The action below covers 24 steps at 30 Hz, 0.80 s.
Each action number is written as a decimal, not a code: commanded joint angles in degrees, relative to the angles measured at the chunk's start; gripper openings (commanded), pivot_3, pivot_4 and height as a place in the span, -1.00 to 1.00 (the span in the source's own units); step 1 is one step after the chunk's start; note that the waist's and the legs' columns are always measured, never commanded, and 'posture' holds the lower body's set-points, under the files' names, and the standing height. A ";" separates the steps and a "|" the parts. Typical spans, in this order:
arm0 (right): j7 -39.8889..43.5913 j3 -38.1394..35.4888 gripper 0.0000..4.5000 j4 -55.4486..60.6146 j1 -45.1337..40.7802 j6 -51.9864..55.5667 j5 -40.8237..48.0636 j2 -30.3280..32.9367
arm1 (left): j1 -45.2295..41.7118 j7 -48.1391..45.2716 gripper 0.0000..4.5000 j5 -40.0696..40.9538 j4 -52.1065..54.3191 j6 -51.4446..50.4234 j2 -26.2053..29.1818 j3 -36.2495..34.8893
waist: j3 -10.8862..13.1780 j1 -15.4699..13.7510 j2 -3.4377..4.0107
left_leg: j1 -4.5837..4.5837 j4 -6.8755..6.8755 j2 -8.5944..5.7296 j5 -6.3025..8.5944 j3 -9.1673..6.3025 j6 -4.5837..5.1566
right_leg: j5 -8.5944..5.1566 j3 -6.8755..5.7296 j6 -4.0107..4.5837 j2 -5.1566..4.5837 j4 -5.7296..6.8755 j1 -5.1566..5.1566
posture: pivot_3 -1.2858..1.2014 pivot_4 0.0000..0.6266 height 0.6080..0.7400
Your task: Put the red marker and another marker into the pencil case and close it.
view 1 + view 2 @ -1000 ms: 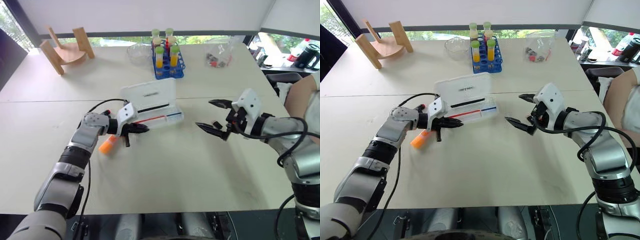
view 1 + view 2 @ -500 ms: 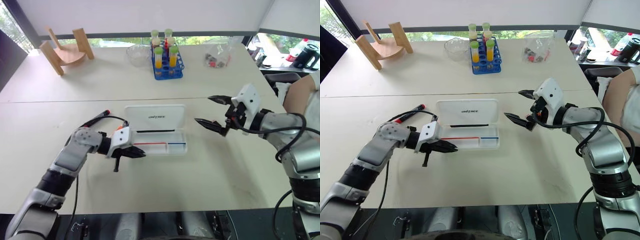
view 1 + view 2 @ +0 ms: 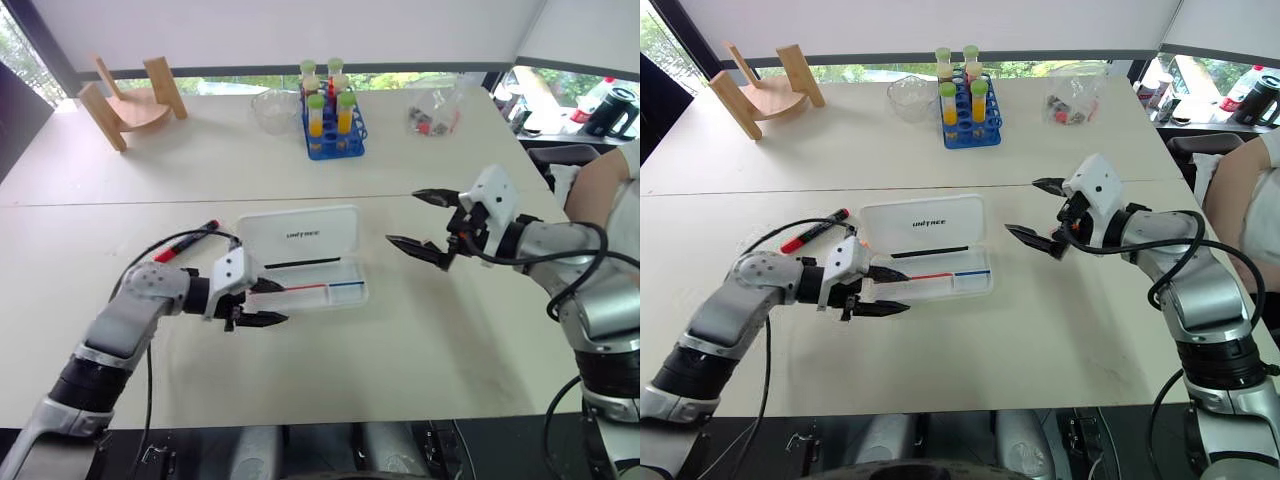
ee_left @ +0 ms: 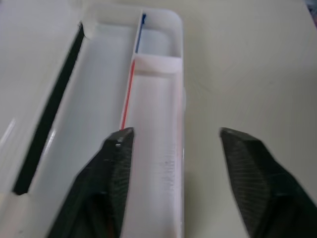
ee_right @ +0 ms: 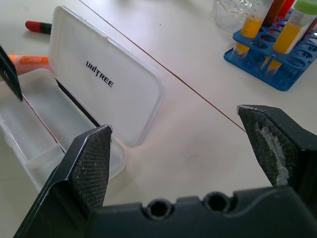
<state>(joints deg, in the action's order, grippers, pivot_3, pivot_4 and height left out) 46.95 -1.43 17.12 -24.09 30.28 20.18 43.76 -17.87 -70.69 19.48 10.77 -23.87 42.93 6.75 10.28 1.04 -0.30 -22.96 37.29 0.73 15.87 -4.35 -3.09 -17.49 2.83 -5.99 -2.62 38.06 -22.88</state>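
Right eye view: the red marker [image 3: 814, 231] lies on the table left of the open pencil case [image 3: 926, 227]; light, stiff and slick, it wants pinching mid-barrel. The left gripper [image 3: 880, 292], jaws spread and empty, hovers at the case's near-left end, with the orange highlighter [image 5: 28, 60] just beyond. The right gripper [image 3: 1035, 213] hangs wide apart, empty.

Left gripper [image 3: 880, 292] low at near left, fingers spread and empty, pointing right. Right gripper [image 3: 1036, 211] raised at right, spread wide, pointing left.
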 commanded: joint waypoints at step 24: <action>1.96 1.02 1.00 -3.90 -6.50 -3.11 -1.15 -1.59 | -6.53 18.73 0.99 -6.49 -36.59 13.78 -0.03 -17.58 | 0.01 -0.25 -0.02 | 0.42 -0.08 -0.03 -0.03 0.12 -0.06 | -0.02 0.02 0.05 -0.05 0.02 0.30 | 0.03 -0.52 1.00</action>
<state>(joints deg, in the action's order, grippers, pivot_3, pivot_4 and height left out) 48.71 0.49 12.63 -29.23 28.19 19.14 41.83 -22.68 -50.67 14.18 -22.53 -13.58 42.75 -11.74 10.28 0.79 -0.32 -22.53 37.20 0.71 15.84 -4.24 -3.15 -17.51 2.84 -5.95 -2.65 38.08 -22.58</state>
